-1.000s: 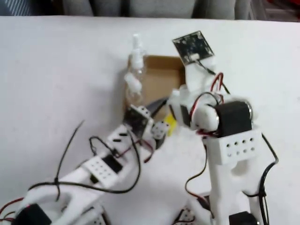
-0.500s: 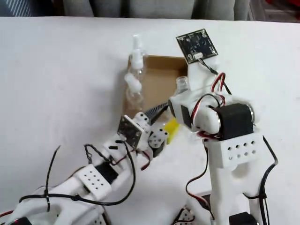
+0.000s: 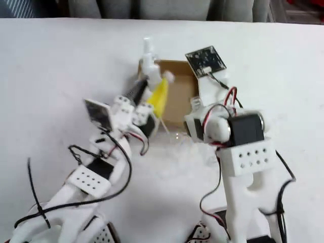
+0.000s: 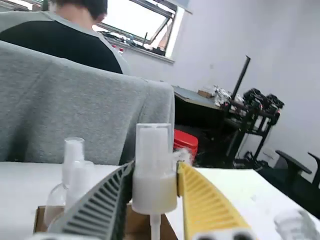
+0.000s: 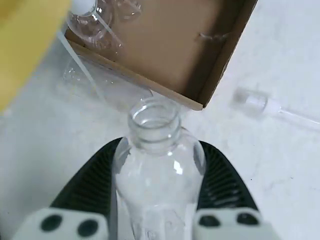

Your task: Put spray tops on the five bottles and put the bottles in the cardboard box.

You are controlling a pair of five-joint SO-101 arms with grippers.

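1. High view: the left pincer [image 3: 153, 83] is clenching a spray top [image 3: 167, 77] between its grey and yellow fingers. It is holding the top over the left side of the cardboard box [image 3: 179, 96], and the top's thin tube is slanting down toward the box's near edge. A capped bottle [image 3: 148, 56] is standing at the box's far left corner. The right arm [image 3: 228, 129] is hanging over the box's right side, above the white tabletop [image 3: 61, 61].
2. Left wrist view: the left pincer [image 4: 155, 172] is squeezing the spray top [image 4: 154, 150] at its collar. The top is standing upright, with its tube hanging below. Just beyond, the capped bottle [image 4: 72, 170] is standing inside the cardboard box [image 4: 42, 222].
3. Right wrist view: the right pincer [image 5: 157, 147] is grasping an open bottle [image 5: 155, 175], its black fingers pressing on both sides of the clear body. The bare neck is sitting just outside a corner of the cardboard box [image 5: 175, 45]. A loose spray top [image 5: 255, 102] is lying on the tabletop [image 5: 280, 165] beside that corner. At the box's other side, the held spray top [image 5: 82, 6] is hanging with its tube crossing the box's wall.
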